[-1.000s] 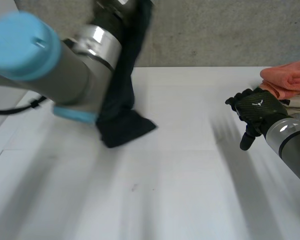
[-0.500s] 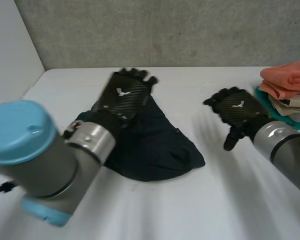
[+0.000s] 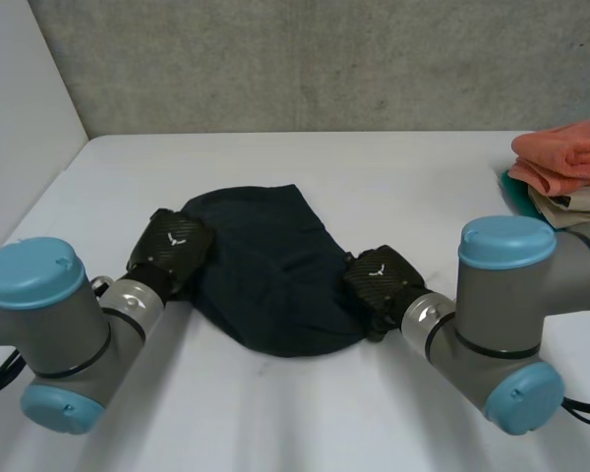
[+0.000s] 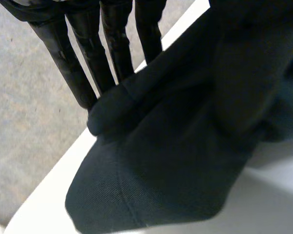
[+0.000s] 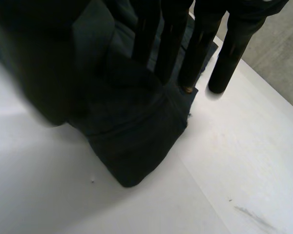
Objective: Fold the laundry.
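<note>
A dark navy cloth [image 3: 265, 265] lies bunched in a rounded heap in the middle of the white table [image 3: 315, 423]. My left hand [image 3: 172, 246] rests low at the cloth's left edge. In the left wrist view its straight fingers [image 4: 88, 58] run to a fold of the cloth [image 4: 176, 161] that covers their tips. My right hand [image 3: 382, 280] sits at the cloth's right edge. In the right wrist view its straight fingers [image 5: 198, 53] come down onto the cloth's edge [image 5: 132, 141], with one finger beside it over bare table.
A stack of folded laundry [image 3: 565, 162], orange on top, stands at the table's far right edge. A grey wall [image 3: 324, 59] closes the back. Bare table lies in front of the cloth and behind it.
The cloth hung from my raised left hand a second ago; now it lies on the table. Both hands have dropped to its opposite edges, and the right hand has moved left.
</note>
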